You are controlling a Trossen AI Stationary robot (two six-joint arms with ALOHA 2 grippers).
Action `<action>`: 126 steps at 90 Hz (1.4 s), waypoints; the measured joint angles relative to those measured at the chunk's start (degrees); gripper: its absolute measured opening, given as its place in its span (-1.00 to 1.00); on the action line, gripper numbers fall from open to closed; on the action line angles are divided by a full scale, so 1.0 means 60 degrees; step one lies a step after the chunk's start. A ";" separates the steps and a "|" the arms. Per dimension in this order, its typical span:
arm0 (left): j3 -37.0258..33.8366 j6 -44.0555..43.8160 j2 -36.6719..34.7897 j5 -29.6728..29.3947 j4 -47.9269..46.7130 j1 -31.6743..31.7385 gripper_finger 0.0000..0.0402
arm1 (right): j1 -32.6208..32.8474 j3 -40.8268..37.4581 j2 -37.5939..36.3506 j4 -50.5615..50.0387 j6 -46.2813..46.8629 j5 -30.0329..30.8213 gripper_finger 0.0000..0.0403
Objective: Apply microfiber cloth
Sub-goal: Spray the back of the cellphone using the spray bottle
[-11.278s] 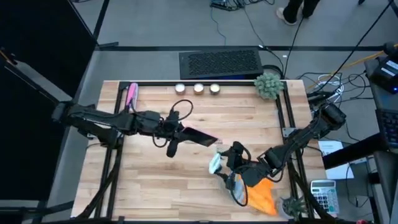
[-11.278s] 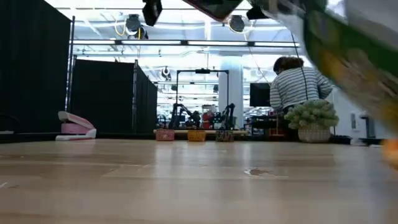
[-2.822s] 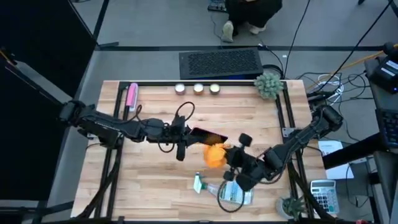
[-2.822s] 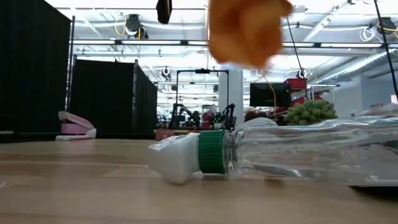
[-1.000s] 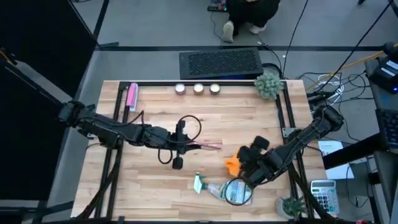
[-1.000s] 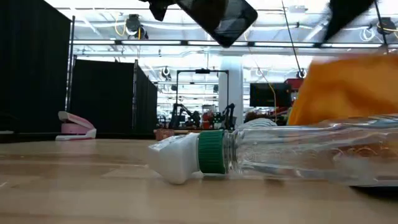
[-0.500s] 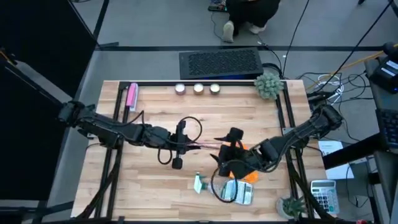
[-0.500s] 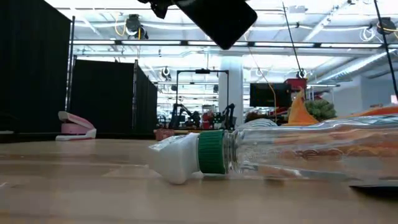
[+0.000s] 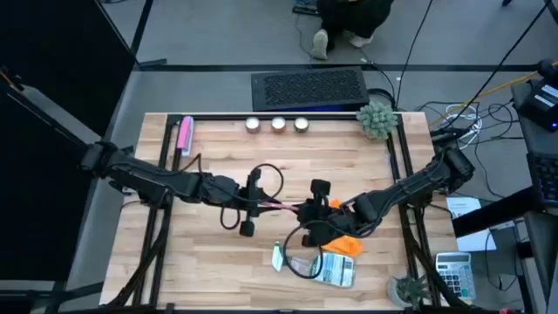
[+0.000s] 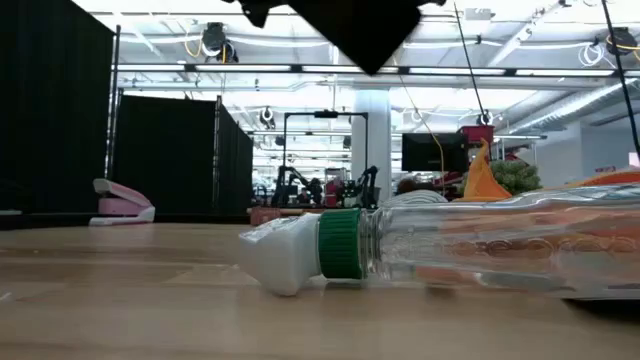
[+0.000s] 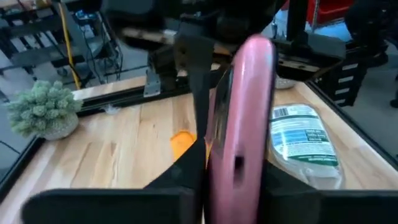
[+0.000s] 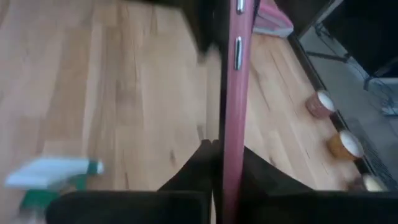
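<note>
Looking down the counter (image 9: 209,262), nearest me is the spray bottle (image 9: 324,267) lying flat, and the microfiber cloth (image 9: 343,245) sits just behind my right claw (image 9: 307,209), bottle side. Both that claw and my left claw (image 9: 277,205) are pinched on the pink-cased phone (image 9: 290,206), held edge-up, its long axis running between them.

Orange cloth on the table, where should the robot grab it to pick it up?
Probably the pointed fold sticking up from the microfiber cloth, pinched from straight above. It lies crumpled beside the spray bottle, so that raised peak gives the fingers something to close on, while its flat edges hug the table.
</note>
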 joint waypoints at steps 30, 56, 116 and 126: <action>0.0011 -0.3829 -0.2146 0.0844 -0.2207 0.0412 0.06 | 0.1164 -0.0004 0.0111 -0.1979 -0.0196 0.0915 -0.97; 0.0000 -0.6905 -0.1134 0.3117 -0.2149 0.1072 0.06 | 0.1345 0.0000 0.1061 0.0772 -0.5548 0.4445 -0.97; 0.0031 -0.9412 0.0707 0.6499 0.1394 0.1331 -0.06 | 0.1359 -0.0015 0.1840 0.4970 -1.2713 0.6130 -0.96; 0.0022 -0.9416 0.0581 0.6672 0.1263 0.1496 -0.06 | 0.1442 -0.0015 0.1840 0.5064 -1.2988 0.6194 -0.96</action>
